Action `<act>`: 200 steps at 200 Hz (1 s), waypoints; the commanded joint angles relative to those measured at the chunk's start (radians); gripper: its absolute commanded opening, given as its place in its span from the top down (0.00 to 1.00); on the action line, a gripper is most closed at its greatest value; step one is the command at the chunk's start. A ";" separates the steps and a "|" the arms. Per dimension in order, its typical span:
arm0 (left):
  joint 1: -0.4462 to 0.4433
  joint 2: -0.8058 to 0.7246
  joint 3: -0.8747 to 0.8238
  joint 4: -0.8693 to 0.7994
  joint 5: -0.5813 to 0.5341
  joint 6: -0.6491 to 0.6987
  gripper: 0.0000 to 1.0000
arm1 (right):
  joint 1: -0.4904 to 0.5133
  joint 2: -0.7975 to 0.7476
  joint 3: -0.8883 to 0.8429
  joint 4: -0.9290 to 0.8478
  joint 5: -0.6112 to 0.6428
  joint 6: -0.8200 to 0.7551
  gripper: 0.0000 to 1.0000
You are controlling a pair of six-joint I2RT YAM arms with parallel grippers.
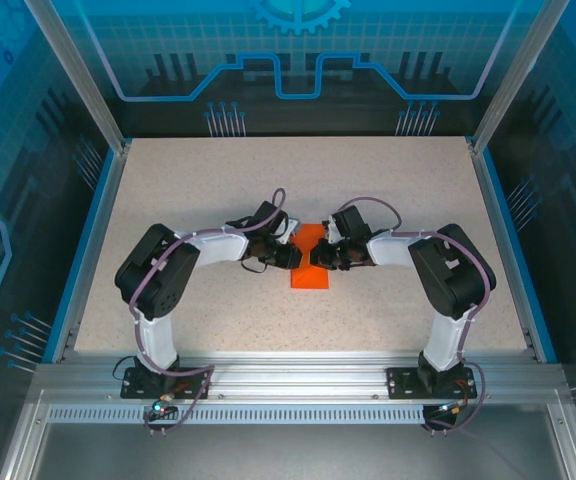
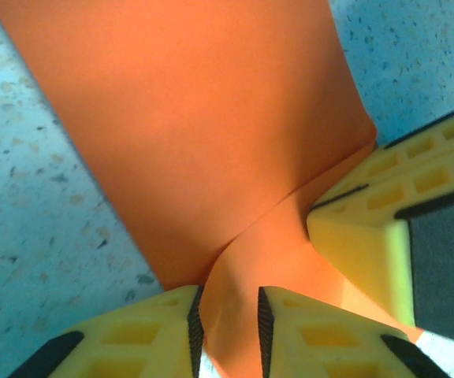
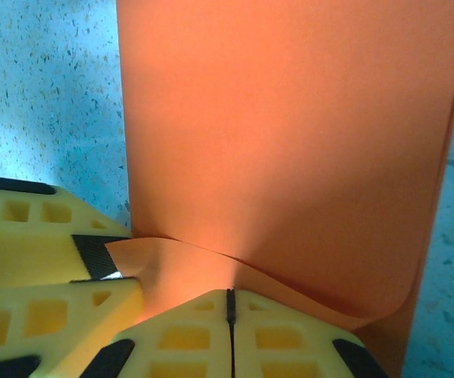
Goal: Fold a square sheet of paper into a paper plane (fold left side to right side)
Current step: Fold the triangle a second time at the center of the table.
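Where the two arms meet over the middle of the speckled surface (image 1: 168,200), the square sheet of paper (image 1: 309,272) lies between their tips. It is bright orange and plain. From above it reads as an upright strip longer than it is wide, with its near end reaching past both tips toward the arm bases.

The left pincer (image 2: 228,331) stands slightly apart. In its own wrist view the two black pads (image 2: 195,331) are separated by a clear gap, and a raised hump of the paper runs up through that gap. Whether either pad presses on the paper cannot be told. Ahead of this pincer the sheet spreads out flat on the surface, with a soft crease running from the hump toward the other arm's yellow finger, which sits just beside it on the right.

The right pincer (image 3: 229,315) is closed on the paper. Its yellow fingers meet along a thin dark seam, and the sheet's near edge curls up off the surface in a shallow wave straight into that seam. Beyond the fingertips the rest of the sheet lies flat, and along its right-hand long edge a second orange layer peeks out from under the top one. To the left of this pincer, touching the lifted edge, are the other arm's yellow fingers.
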 commanded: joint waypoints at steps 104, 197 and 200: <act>0.008 -0.113 -0.015 -0.100 0.411 -0.049 0.68 | 0.008 0.024 -0.020 -0.055 0.029 -0.013 0.94; 0.008 0.009 -0.012 -0.117 0.354 -0.031 0.69 | 0.009 0.026 -0.016 -0.068 0.028 -0.017 0.94; 0.008 0.010 -0.012 -0.121 0.351 -0.030 0.69 | 0.009 0.026 -0.015 -0.068 0.028 -0.017 0.94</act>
